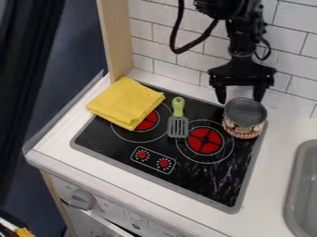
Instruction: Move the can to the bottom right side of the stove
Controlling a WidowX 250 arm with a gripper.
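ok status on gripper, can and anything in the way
gripper open by the can, upright at top right of stove, spatula and cloth left of it, likely not in the way

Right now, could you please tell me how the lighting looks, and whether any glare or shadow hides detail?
Camera view: soft, fairly even light on the white counter; pale streaks at the stove's lower right, possibly reflections; the black gripper loses surface detail, though its outline stands out; the far left falls into deep darkness.
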